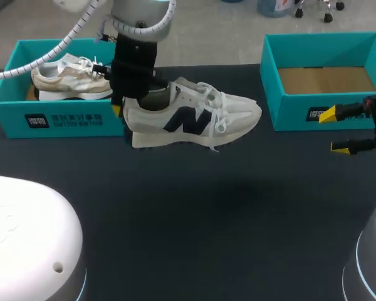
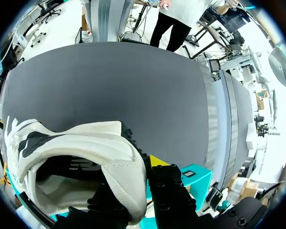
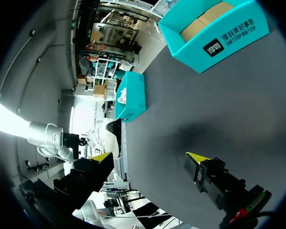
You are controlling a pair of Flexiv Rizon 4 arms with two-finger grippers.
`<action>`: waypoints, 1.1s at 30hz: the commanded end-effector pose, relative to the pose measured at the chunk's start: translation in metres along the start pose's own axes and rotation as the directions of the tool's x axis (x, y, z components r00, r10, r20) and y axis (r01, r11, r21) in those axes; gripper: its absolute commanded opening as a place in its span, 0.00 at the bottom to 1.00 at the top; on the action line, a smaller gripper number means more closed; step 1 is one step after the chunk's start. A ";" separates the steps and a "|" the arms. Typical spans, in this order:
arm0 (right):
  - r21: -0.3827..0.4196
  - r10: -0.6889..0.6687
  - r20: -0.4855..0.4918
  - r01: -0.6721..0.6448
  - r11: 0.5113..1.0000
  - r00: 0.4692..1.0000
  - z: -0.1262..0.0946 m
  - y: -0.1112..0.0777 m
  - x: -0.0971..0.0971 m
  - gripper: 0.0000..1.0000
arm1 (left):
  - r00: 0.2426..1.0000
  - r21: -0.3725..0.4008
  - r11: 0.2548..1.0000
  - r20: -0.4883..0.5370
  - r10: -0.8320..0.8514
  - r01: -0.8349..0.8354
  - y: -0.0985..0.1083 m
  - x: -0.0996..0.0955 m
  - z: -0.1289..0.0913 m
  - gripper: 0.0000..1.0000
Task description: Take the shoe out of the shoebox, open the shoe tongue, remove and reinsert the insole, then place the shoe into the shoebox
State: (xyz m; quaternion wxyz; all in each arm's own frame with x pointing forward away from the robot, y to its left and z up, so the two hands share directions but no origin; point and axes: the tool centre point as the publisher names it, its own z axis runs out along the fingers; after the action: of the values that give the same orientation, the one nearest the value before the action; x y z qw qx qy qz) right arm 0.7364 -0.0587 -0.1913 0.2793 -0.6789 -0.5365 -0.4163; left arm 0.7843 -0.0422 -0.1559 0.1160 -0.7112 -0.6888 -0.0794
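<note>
My left gripper (image 1: 121,110) is shut on the heel of a white sneaker (image 1: 194,116) with a dark side logo. It holds the sneaker over the dark table, just right of the left teal shoebox (image 1: 15,110), toe pointing right. In the left wrist view the heel collar of the sneaker (image 2: 86,157) sits pinched between the fingers of the left gripper (image 2: 133,188). A second, beige sneaker (image 1: 69,78) lies inside the left shoebox. My right gripper (image 1: 335,132) stands open and empty at the right edge, in front of the right shoebox (image 1: 288,113). The right gripper (image 3: 150,157) faces the held sneaker (image 3: 102,138).
The right teal shoebox (image 3: 214,36) holds only its cardboard floor (image 1: 326,79). The left shoebox (image 3: 132,98) stands at the far side in the right wrist view. Bare dark table (image 1: 207,207) stretches between and in front of the boxes.
</note>
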 end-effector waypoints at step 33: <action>-0.001 0.001 0.004 -0.001 1.000 1.000 0.000 -0.001 0.000 1.00 | 0.998 -0.091 0.993 -0.022 0.067 -0.069 0.004 -0.057 0.171 0.00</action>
State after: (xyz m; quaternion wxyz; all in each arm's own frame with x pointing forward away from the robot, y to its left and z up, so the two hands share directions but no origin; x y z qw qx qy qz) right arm 0.7364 -0.0588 -0.1913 0.2792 -0.6789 -0.5364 -0.4163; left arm 0.7781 -0.0504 -0.3227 0.0956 -0.7390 -0.6571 -0.1142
